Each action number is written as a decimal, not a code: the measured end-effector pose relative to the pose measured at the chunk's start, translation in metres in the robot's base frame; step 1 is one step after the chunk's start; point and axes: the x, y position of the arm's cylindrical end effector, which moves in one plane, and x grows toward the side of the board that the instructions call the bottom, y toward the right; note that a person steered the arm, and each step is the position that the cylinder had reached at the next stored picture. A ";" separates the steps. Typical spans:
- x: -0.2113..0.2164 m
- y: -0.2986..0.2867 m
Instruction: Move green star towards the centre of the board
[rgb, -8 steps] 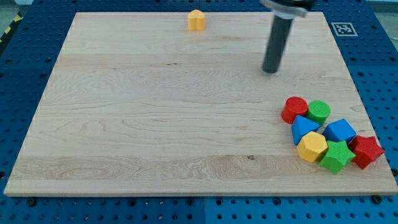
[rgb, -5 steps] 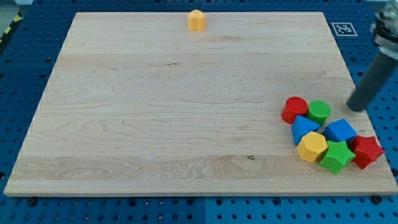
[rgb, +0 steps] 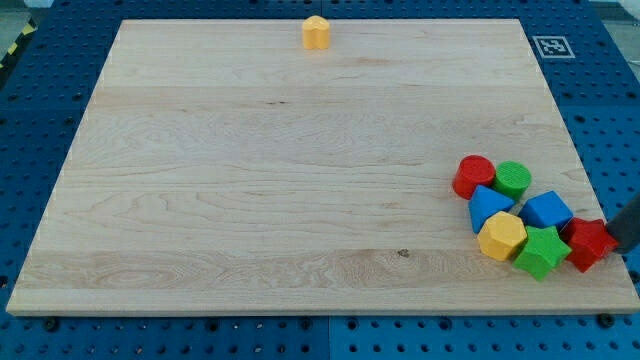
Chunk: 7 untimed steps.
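Green star-shaped plastic block (rgb: 542, 250), lower right of the wooden surface (rgb: 250, 180), looks light, rigid, free-sliding. No claw; my tip (rgb: 628, 244) sits right of the red star block (rgb: 588, 243), so push the red star's right flank leftward to shove the green star along.

Laboratory test bench for robot manipulation: a pale wooden board (rgb: 300, 170) is lying on a blue perforated mounting plate (rgb: 40, 120), whose regular grid of holes is showing past every edge of the board. A black-and-white fiducial marker (rgb: 552, 46) is sitting at the board's top-right corner, and yellow-black hazard tape (rgb: 14, 48) is running beyond the top-left corner. Small coloured plastic blocks are serving as test pieces near the bottom-right corner
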 end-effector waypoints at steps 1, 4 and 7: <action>0.008 -0.026; 0.014 -0.036; 0.030 -0.041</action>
